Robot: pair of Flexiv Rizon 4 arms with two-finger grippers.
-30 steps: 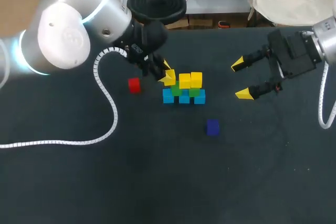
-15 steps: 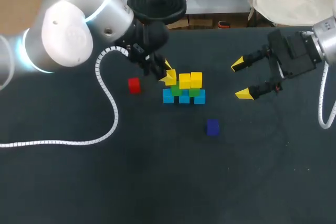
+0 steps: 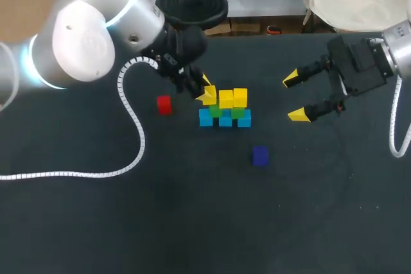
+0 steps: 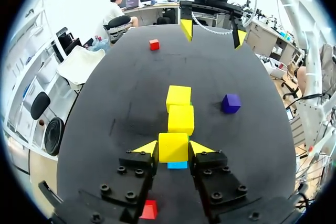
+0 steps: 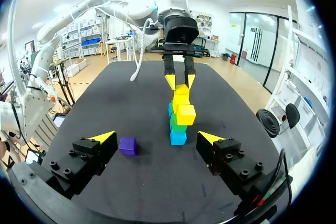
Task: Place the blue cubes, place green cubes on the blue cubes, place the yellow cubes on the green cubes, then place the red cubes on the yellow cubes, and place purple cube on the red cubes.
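Note:
Three blue cubes (image 3: 225,120) sit in a row mid-table, with two green cubes (image 3: 237,113) on them and two yellow cubes (image 3: 233,98) on top. My left gripper (image 3: 205,91) is shut on a third yellow cube (image 4: 173,147), held at the row's left end above the end blue cube (image 4: 177,164). One red cube (image 3: 164,104) lies left of the stack, and a second red cube (image 4: 154,44) is far across the table. The purple cube (image 3: 259,155) lies in front of the stack. My right gripper (image 3: 294,97) hangs open to the right of the stack, holding nothing.
The left arm's white coiled cable (image 3: 131,126) trails over the table's left half. Dark bare tabletop (image 3: 205,222) stretches along the front. In the right wrist view the purple cube (image 5: 127,145) lies just ahead of the right gripper's (image 5: 157,137) fingers.
The left arm's upper body has shifted slightly; its gripper with the yellow cube stays almost in place. The right arm has not moved.

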